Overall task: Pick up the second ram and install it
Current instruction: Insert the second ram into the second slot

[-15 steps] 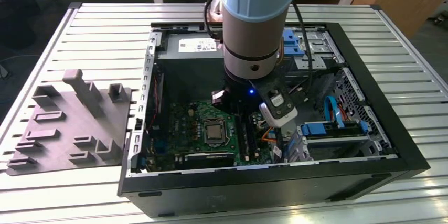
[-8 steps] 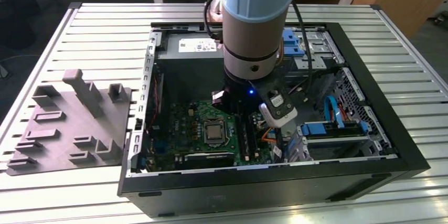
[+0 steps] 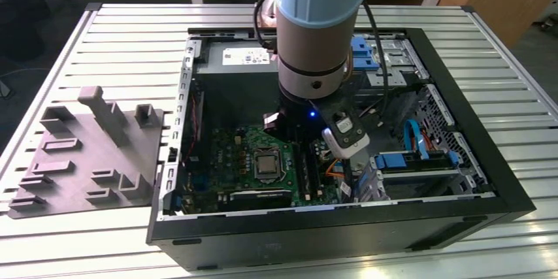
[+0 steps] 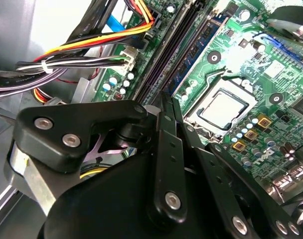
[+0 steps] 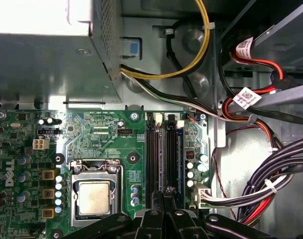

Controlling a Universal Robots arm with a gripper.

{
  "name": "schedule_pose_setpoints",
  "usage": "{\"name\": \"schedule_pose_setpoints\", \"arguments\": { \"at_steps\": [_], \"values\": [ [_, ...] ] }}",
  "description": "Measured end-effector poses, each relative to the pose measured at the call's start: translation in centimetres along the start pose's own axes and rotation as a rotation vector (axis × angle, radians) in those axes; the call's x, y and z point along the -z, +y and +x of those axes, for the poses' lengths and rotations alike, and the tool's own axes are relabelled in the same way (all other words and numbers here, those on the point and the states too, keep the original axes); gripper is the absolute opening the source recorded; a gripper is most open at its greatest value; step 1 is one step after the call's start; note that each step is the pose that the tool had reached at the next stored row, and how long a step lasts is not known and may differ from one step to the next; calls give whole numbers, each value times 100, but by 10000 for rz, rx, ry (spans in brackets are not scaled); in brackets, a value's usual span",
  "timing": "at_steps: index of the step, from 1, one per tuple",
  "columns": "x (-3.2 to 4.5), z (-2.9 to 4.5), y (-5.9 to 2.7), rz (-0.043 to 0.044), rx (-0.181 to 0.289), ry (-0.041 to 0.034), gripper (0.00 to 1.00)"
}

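Just past the tips of the claw (image 4: pixel 165 97), down on the green motherboard (image 5: pixel 104 132), the second ram (image 4: pixel 200 52) stands on edge in a slot. It is a long, thin, dark-blue stick with a row of black chips along the face that shows in the second wrist view. From where I stand the claw is closed, its two black fingers (image 4: pixel 164 134) lying flat against each other. I cannot tell whether the tips touch the stick. Dark memory slots (image 4: pixel 164 50) run alongside it, straight out from the fingertips. The silver processor socket (image 4: pixel 222 107) sits just beyond the stick, and bundled cables (image 4: pixel 76 52) hang near the claw on the opposite side. Above the claw rises the grey and pale-blue arm (image 3: pixel 314 24), reaching down into the open black computer case (image 3: pixel 349 240). Well apart from the claw, outside the case, a grey moulded tray (image 3: pixel 78 155) lies on the slatted table (image 3: pixel 140 37).
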State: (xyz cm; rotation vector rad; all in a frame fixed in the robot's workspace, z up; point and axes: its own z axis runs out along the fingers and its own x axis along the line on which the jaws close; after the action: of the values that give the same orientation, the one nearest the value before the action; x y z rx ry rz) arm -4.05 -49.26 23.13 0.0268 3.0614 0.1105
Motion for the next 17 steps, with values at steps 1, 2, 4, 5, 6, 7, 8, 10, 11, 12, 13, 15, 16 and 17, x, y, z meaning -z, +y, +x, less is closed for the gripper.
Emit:
{"name": "schedule_pose_setpoints", "arguments": {
  "at_steps": [1,2,4,5,6,7,8,10,11,12,13,15,16,17],
  "values": [
    [-4,1,0,-2,-1,0,11],
    [-12,2,0,-3,-1,-1,11],
    [-19,3,-1,0,-1,0,11],
    [-19,3,-1,0,-1,0,11],
    [-19,3,-1,1,-1,0,11],
    [-19,3,-1,0,-1,0,11],
    [-20,3,-1,0,-1,0,11],
    [-33,4,-1,-6,-1,-2,11],
    [-35,4,-2,-2,-1,0,11],
    [-34,4,-2,-1,-1,0,11],
    [-34,4,-2,-1,-1,0,11],
    [-34,4,-2,-2,-1,0,11],
    [-34,4,-2,-2,-1,0,11],
    [-34,5,-2,-2,-1,0,11]
  ]
}}
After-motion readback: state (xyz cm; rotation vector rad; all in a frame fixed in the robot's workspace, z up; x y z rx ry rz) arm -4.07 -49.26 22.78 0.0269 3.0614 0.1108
